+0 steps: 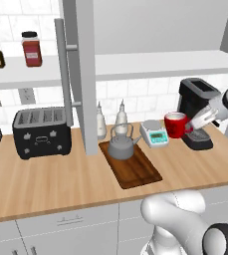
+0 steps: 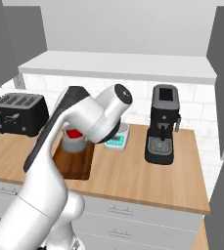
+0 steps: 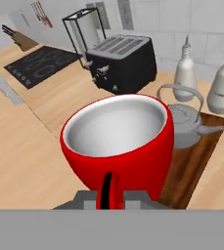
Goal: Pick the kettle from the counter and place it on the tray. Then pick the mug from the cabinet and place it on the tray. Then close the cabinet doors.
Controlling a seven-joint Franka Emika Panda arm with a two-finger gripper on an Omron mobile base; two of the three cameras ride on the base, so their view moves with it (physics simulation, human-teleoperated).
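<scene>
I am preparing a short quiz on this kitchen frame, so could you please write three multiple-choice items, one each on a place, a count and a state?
1. Where does the kettle stand?
A. on the tray
B. on the toaster
C. inside the cabinet

2. How many white bottles stand behind the tray?
A. none
B. two
C. four

3. What is the state of the end effector?
A. open above the counter
B. shut on the kettle
C. shut on the mug

Answers:
1 A, the kettle sits on the dark board.
2 B, two pointed bottles show by the wall.
3 C, the hand view shows the red mug's handle between the fingers.
</scene>
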